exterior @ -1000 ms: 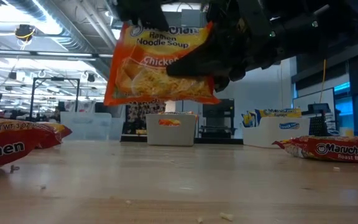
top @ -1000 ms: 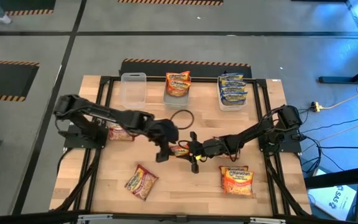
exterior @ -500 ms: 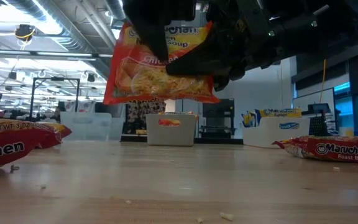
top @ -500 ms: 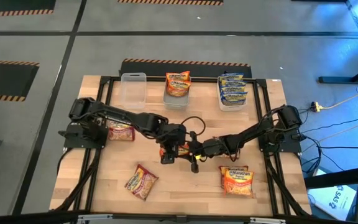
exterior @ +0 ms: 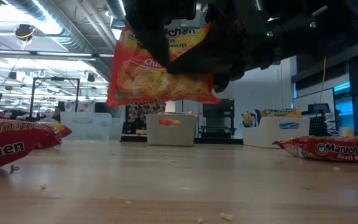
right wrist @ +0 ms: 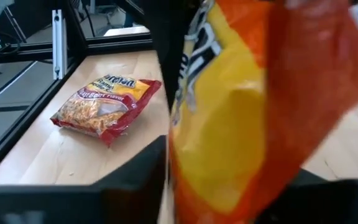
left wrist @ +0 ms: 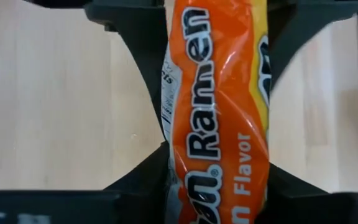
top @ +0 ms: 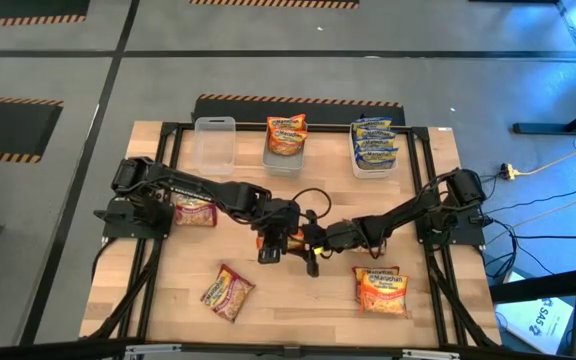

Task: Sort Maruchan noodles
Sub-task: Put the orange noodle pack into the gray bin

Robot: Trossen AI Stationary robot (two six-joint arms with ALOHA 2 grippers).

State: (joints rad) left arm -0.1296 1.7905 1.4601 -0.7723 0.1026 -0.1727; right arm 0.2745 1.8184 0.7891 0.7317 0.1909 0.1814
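Your orange chicken packet point(exterior: 160, 68) hangs in the air above the middle of the table point(top: 298, 300), clear of the wood, with both grippers on it. Your left gripper point(top: 271, 240) has its fingers point(left wrist: 135, 56) closed against the packet's two sides, the wrapper running straight between them. Your right gripper point(top: 313, 243) meets it from the other side, its fingers point(right wrist: 148, 174) partly spread with the packet between them; you cannot tell whether they press it. Around it lie a red beef packet point(top: 228, 292) near the front left, another packet point(top: 193, 213) beside the left arm's base, and two stacked ones point(top: 381, 290) front right. At the far edge stand three tubs: one bare point(top: 214, 145), one with orange packets point(top: 286, 135), one with blue point(top: 373, 143).
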